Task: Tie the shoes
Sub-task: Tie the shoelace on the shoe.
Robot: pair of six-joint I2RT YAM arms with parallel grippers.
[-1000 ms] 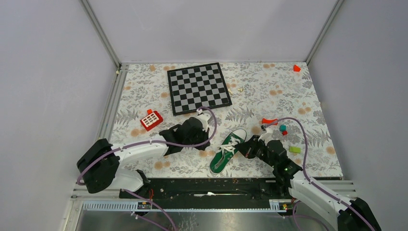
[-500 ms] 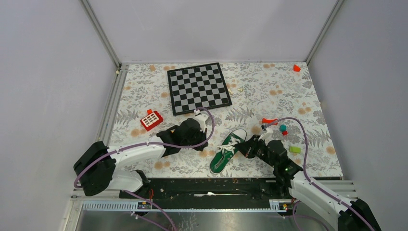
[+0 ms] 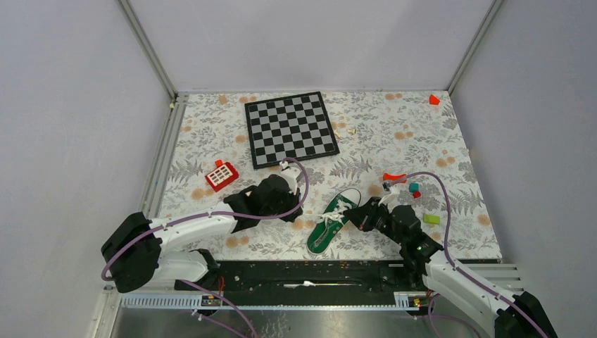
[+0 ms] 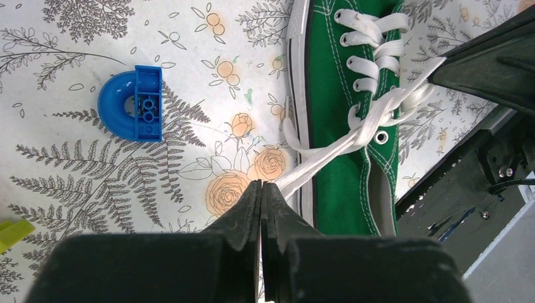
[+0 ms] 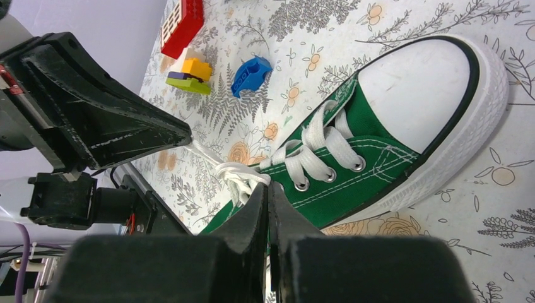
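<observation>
- Green sneaker (image 3: 331,224) on floral table (image 3: 415,141), between both grippers, toe away from the bases.
- Left gripper (image 4: 262,187) pinched tight on white lace (image 4: 328,150), just left of the sole.
- Right gripper (image 5: 267,191) clamped on white lace beside the eyelets.

The green sneaker (image 3: 332,222) lies between the two grippers, toe pointing away from the arm bases. The left gripper (image 3: 301,213) is just beside its left flank, and the right gripper (image 3: 357,215) is close against the opposite side, near the white laces (image 3: 336,210). A red block (image 3: 221,175) and a checkerboard (image 3: 291,129) lie beyond the left gripper, and a yellow-green block (image 3: 431,219) lies outside the right.
</observation>
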